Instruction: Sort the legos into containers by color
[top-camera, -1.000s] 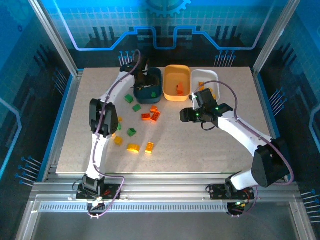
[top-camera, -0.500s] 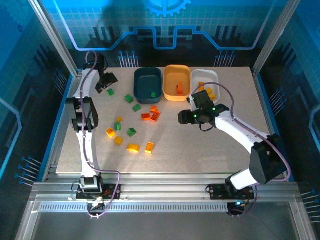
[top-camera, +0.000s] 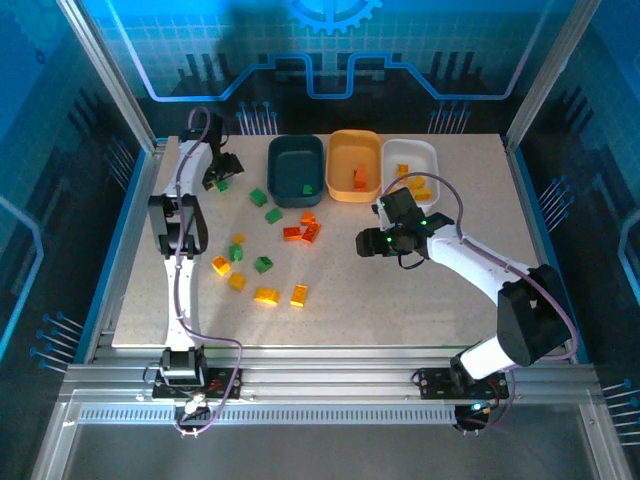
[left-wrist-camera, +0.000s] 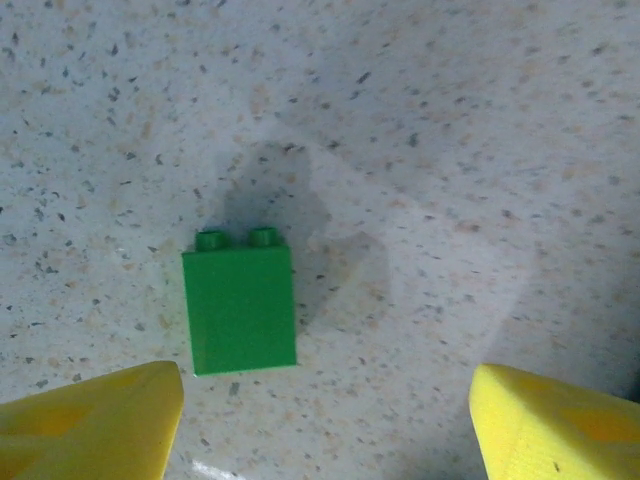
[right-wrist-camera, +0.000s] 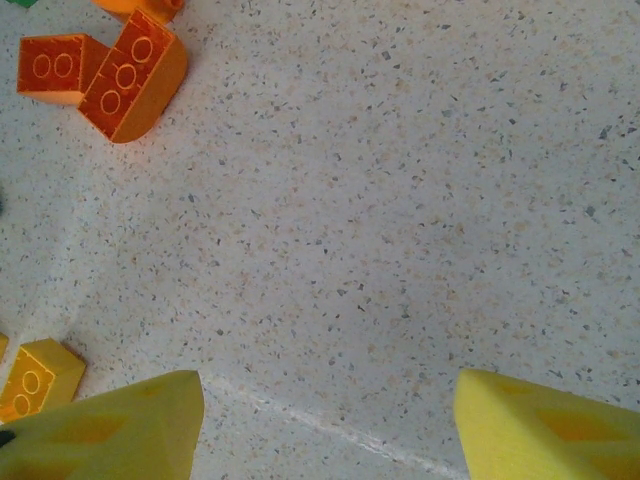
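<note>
The table (top-camera: 400, 300) carries everything. The three bins stand in a row at its far edge: a dark teal bin (top-camera: 288, 160), an orange bin (top-camera: 350, 150) and a white bin (top-camera: 420, 152). Each already holds at least one brick.

The left arm reaches to the far left corner, to the left of the bins. The right arm bends toward the middle of the table.

The left gripper (left-wrist-camera: 325, 420) is spread, with a green brick (left-wrist-camera: 240, 305) lying on its side on the table just ahead of the fingers. The right gripper (right-wrist-camera: 325, 420) is also spread and holds nothing, over bare table. Most of the loose bricks lie scattered left of centre, below the teal bin.

The green brick lies nearer one finger than the other. If the fingers close from here, that finger would likely meet it first and push or twist it, not pinch it.

Left of the right gripper, the red-orange bricks (right-wrist-camera: 125, 70) touch one another, so a grab at one could drag its neighbour along. A yellow-orange brick (right-wrist-camera: 35, 378) lies near one finger. The two orange shades are close, so a brick could end up in the wrong bin.
</note>
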